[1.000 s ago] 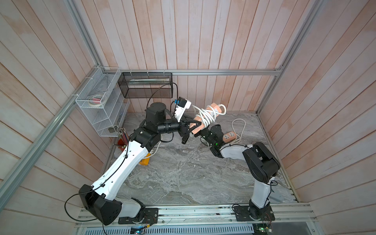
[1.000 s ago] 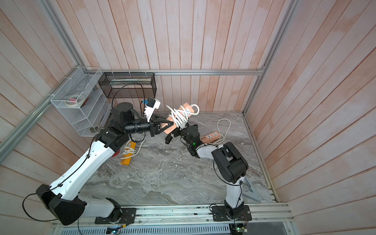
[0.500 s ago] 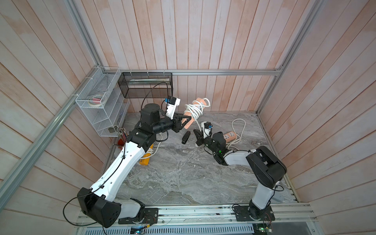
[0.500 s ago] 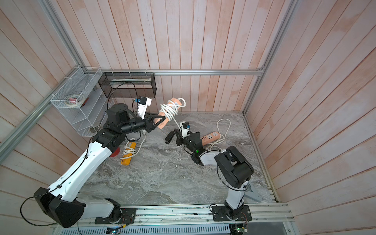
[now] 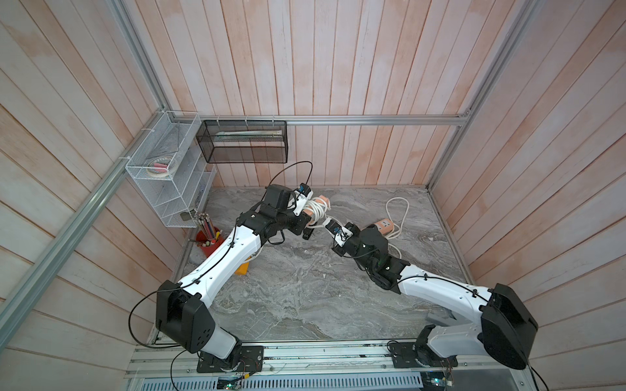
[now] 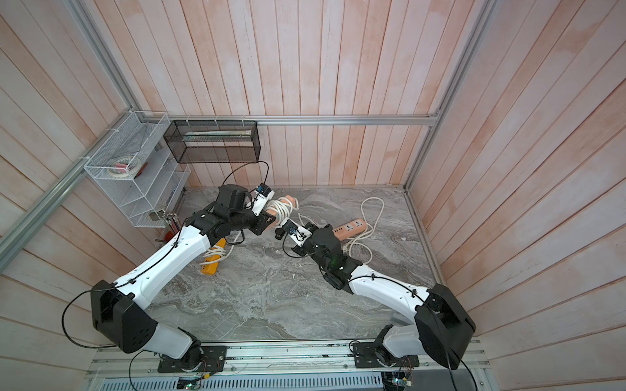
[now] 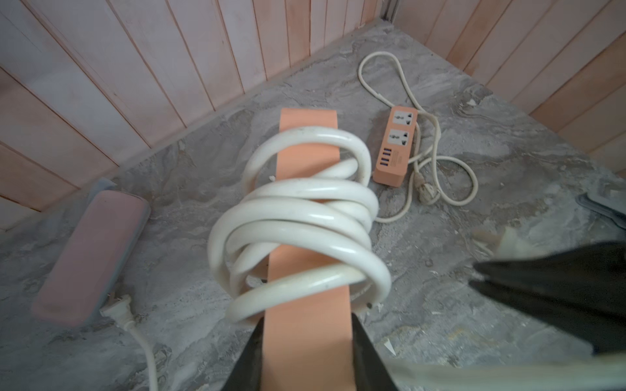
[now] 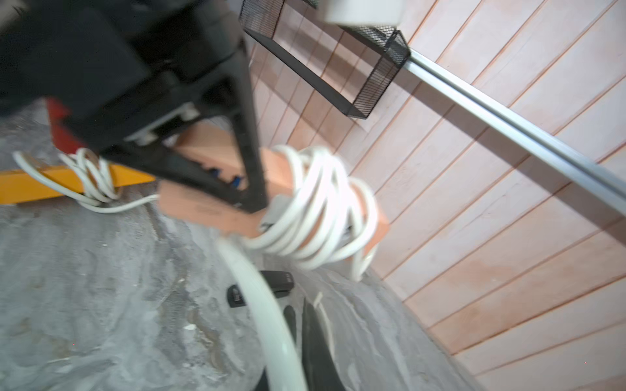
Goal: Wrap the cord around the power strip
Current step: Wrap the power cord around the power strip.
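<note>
My left gripper (image 7: 306, 326) is shut on one end of a salmon-orange power strip (image 7: 306, 342), held above the back of the table in both top views (image 5: 321, 200) (image 6: 287, 200). A white cord (image 7: 298, 216) is wound round the strip in several loose loops. The cord's free end runs from the coil (image 8: 321, 210) down into my right gripper (image 8: 293, 355), which is shut on it just right of the strip (image 5: 328, 224). The right wrist view is blurred. It shows the left gripper (image 8: 252, 199) clamped on the strip (image 8: 210, 211).
A second orange power strip (image 5: 384, 225) lies at the back right with its cord loose. At the left lie a yellow strip (image 6: 213, 260) with a wound cord and a pink case (image 7: 91, 254). A small black object (image 5: 307, 233) sits under the grippers. Red pencil cup (image 5: 210, 238), wire shelf (image 5: 162, 176) and mesh basket (image 5: 244, 142) stand at the back left.
The left arm has carried the wrapped strip lower and to the left. The right gripper drew back from the strip, then shut on the cord's free end.
</note>
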`<state>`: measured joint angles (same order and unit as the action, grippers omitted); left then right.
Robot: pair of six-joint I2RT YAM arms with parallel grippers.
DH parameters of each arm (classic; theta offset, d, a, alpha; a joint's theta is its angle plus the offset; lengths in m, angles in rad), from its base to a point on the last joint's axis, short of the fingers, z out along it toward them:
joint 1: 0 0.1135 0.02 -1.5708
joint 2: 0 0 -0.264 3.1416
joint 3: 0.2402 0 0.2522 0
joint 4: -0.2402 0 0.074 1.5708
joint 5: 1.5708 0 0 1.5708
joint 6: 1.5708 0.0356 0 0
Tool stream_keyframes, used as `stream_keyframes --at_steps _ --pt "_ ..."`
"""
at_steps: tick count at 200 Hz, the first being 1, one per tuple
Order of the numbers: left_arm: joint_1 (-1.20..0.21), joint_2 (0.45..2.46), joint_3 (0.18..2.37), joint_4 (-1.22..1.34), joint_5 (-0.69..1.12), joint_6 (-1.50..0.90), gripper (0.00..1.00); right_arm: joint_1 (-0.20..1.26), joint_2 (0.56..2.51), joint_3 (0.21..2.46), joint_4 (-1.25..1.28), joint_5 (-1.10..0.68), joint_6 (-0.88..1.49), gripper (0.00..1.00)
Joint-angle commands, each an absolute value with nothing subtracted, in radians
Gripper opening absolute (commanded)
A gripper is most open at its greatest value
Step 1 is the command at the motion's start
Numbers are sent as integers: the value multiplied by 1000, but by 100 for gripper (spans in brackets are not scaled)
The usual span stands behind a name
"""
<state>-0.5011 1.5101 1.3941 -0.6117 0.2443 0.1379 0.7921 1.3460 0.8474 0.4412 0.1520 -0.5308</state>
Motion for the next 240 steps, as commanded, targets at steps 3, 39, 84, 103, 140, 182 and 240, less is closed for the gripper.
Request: stream_keyframes --at_steps 3,39,84,103,140,182,240 --pt "-566 1477 1349 -788 446 167 0 712 1355 995 480 121 -707 0" --pt "-643 1417 1264 -801 671 185 0 595 1441 1130 229 -152 -818 0" --pt "-644 1389 1206 -778 823 246 0 508 1496 1203 -53 -382 -894 6" --pt "-627 1377 1184 -756 886 255 0 450 1513 1214 -161 -487 -891 13" --pt "-522 1315 1111 -585 1039 206 0 409 1581 1247 -333 -829 -804 30" --pt "-491 1269 1057 -409 1205 120 0 400 1610 1133 -223 -968 -694 28" --pt "-386 1166 826 276 1200 -368 0 390 1659 1018 35 -1147 -378 24"
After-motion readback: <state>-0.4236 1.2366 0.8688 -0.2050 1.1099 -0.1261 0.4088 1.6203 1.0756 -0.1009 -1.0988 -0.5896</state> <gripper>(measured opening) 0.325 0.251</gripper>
